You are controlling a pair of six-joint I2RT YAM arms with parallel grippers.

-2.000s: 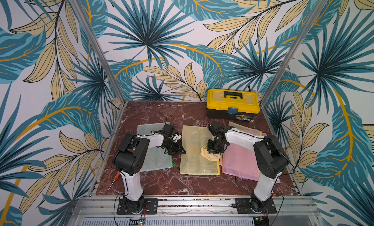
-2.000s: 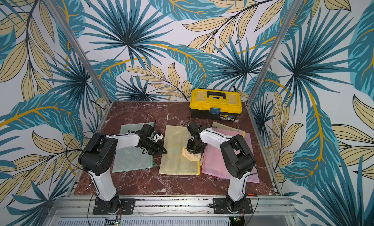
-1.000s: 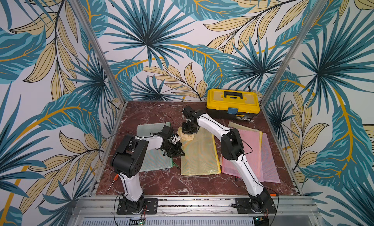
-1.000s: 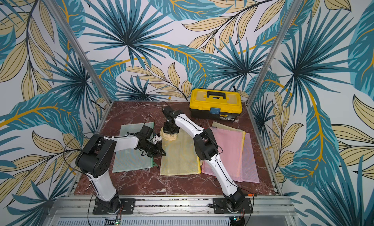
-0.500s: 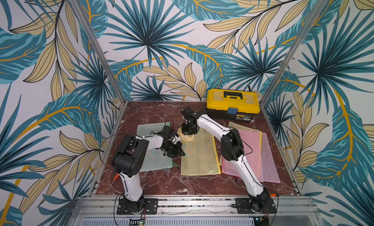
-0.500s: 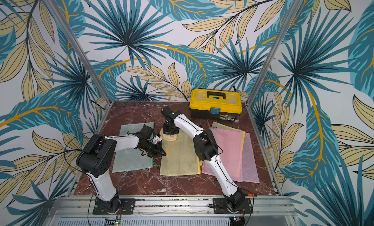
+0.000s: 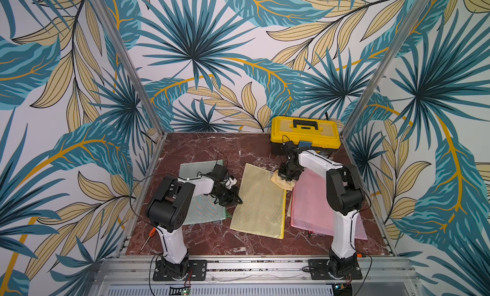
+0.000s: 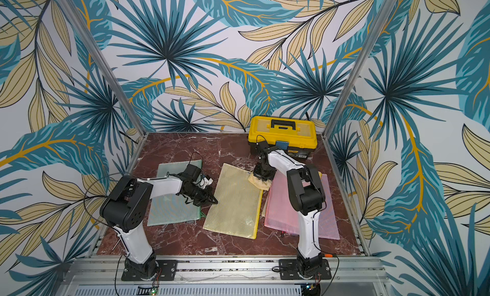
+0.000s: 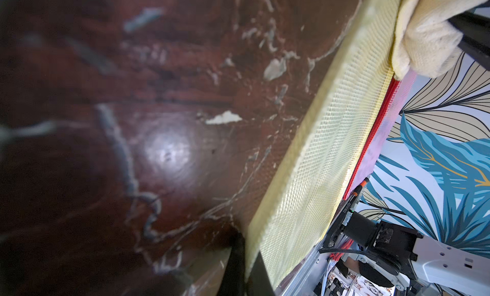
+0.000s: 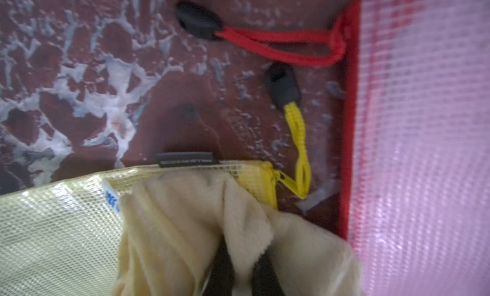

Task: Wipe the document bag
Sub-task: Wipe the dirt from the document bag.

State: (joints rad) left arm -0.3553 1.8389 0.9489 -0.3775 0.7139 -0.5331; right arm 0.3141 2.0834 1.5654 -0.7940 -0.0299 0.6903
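Note:
A yellow mesh document bag [image 7: 261,202] [image 8: 233,202] lies flat mid-table. My left gripper [image 7: 237,201] [image 8: 213,201] is shut on its left edge. In the left wrist view the black fingers [image 9: 233,265] pinch the bag's rim [image 9: 318,162]. My right gripper [image 7: 287,176] [image 8: 262,179] is shut on a cream cloth [image 7: 282,182] [image 8: 258,185]. The cloth rests on the bag's far right corner. In the right wrist view the cloth [image 10: 185,228] bunches around my right gripper [image 10: 244,278], beside the bag's yellow zipper pull [image 10: 297,138].
A green bag [image 7: 201,209] lies under the left arm. Pink bags [image 7: 313,209] [image 10: 424,148] lie right of the yellow one, with a red zipper pull [image 10: 278,42]. A yellow toolbox [image 7: 305,131] stands at the back right. An orange screwdriver [image 7: 151,232] lies front left.
My right gripper has carried the cloth along the bag's far edge, from its left corner to its right corner, and the right arm has folded back. The left gripper keeps its hold.

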